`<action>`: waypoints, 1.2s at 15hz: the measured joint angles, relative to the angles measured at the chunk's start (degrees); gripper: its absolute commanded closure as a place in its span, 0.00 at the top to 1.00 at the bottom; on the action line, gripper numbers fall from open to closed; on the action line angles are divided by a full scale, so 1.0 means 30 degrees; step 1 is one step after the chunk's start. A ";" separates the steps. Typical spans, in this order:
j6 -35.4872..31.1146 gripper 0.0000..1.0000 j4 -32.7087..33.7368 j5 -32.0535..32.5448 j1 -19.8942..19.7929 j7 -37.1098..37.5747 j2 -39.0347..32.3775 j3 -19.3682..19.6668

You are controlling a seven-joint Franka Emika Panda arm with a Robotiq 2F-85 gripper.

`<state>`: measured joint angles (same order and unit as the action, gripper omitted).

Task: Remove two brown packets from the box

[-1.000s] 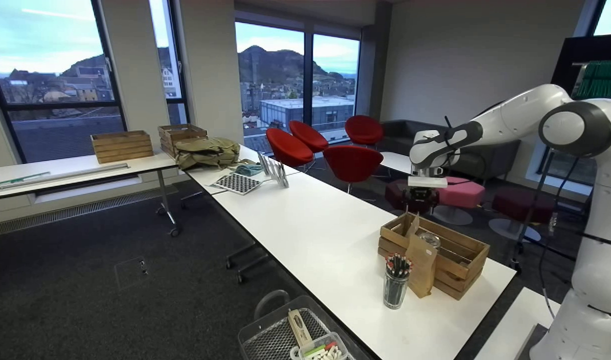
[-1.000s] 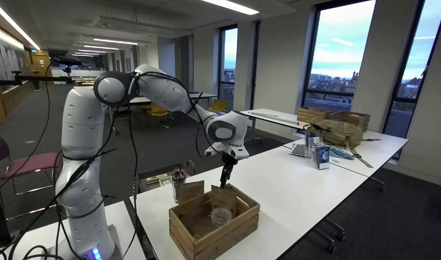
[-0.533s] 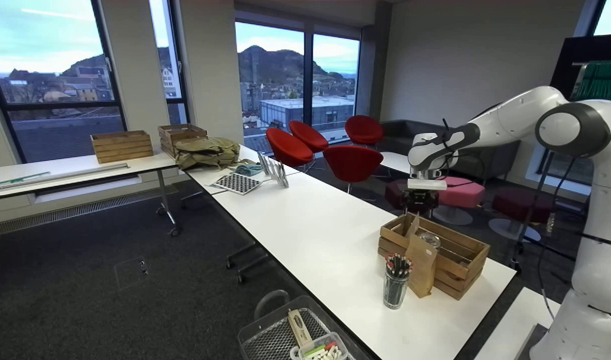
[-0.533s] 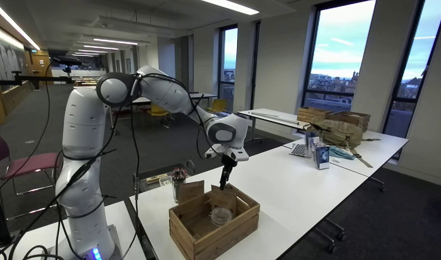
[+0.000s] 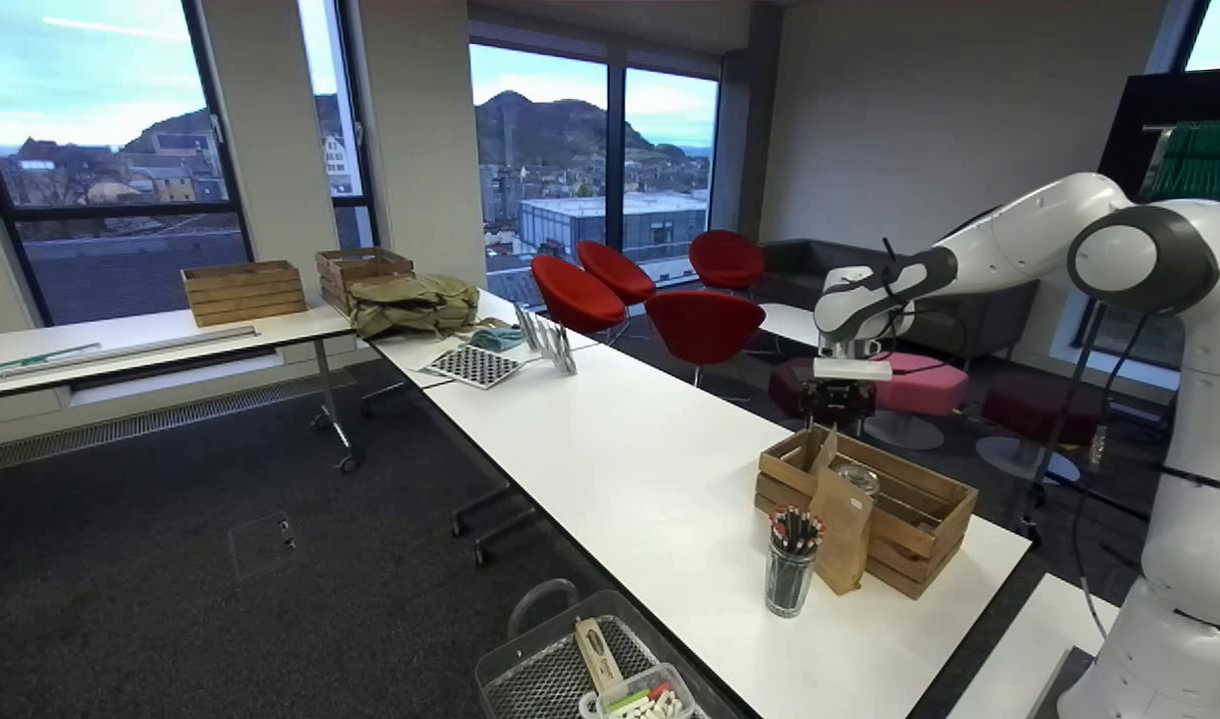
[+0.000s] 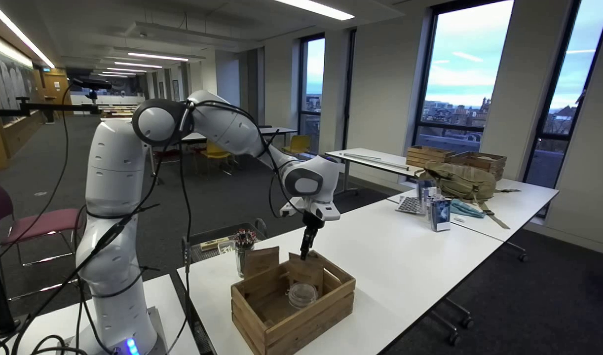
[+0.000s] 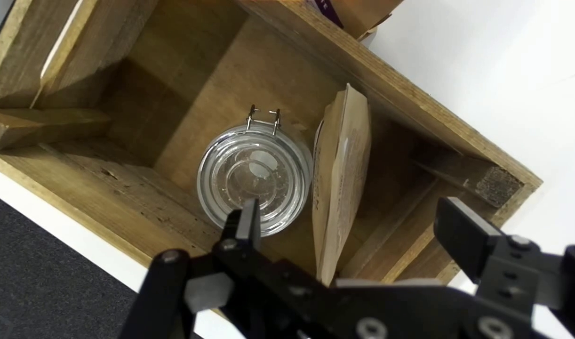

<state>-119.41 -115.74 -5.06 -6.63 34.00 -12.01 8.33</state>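
Observation:
The wooden crate, the box, stands on the table in both exterior views. One brown packet stands upright inside it, in both exterior views and the wrist view. Another brown packet stands outside against the crate's side, in both exterior views; its edge shows in the wrist view. My gripper is open above the crate, the inner packet lying between its fingers from above, apart from both. In an exterior view the gripper is just at the packet's top.
A clear glass jar with a wire clasp stands in the crate beside the inner packet, under one finger. A glass of pencils stands beside the outer packet. A mesh tray sits off the table's edge. A backpack lies at the far end.
The arm and gripper have lowered very slightly over the crate, mostly in the earlier half second. The packets, jar and crate have not moved.

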 measured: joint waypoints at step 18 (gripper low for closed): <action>-0.0041 0.00 0.0000 0.0000 -0.0019 -0.0014 -0.0070 0.0042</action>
<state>-119.53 -115.74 -5.06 -6.69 33.96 -12.22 8.45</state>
